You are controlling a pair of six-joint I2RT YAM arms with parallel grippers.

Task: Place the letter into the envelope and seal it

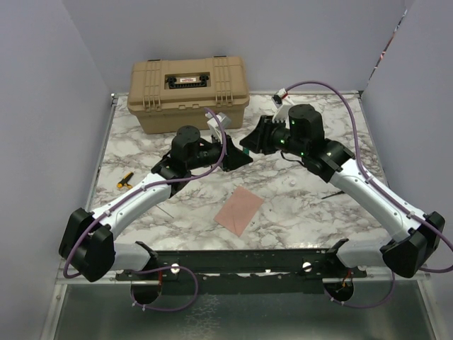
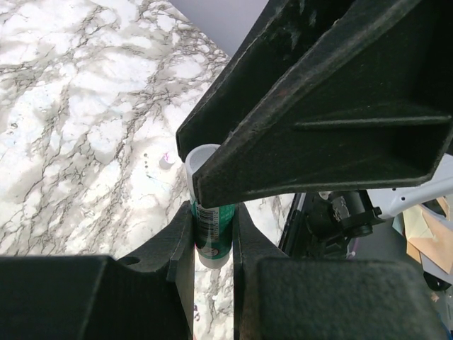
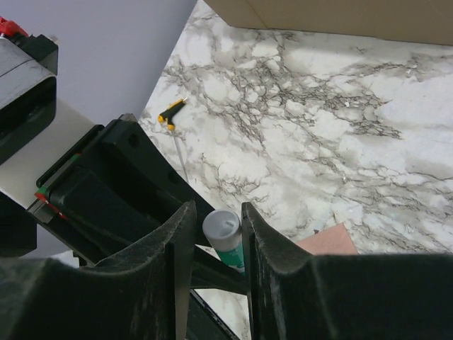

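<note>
Two robot arms meet above the middle of a marble tabletop (image 1: 304,205), a small green-and-white tube (image 2: 211,241) between them. The left pincer (image 2: 212,219) pinches the tube's green body from both sides. The right pincer (image 3: 217,216) flanks the tube's white cap closely, and it cannot be told whether both of its fingers touch the cap.

A tan hard case (image 1: 187,95) stands at the far edge, its lid down and its contents hidden. The pinkish-brown envelope (image 1: 241,209) lies flat on the tabletop, turned cornerwise. It is nearer the arm bases than either pincer, apart from both and touched by neither (only one corner of it enters the right wrist view). Whether the letter is inside cannot be told from above, and the flap is hard to make out at this size.

A yellow-handled tool (image 1: 124,180) lies near the left edge of the tabletop, beside the left arm. The tube's print is too blurred to read, and much of each wrist view is filled by the pincers' own black bodies.
</note>
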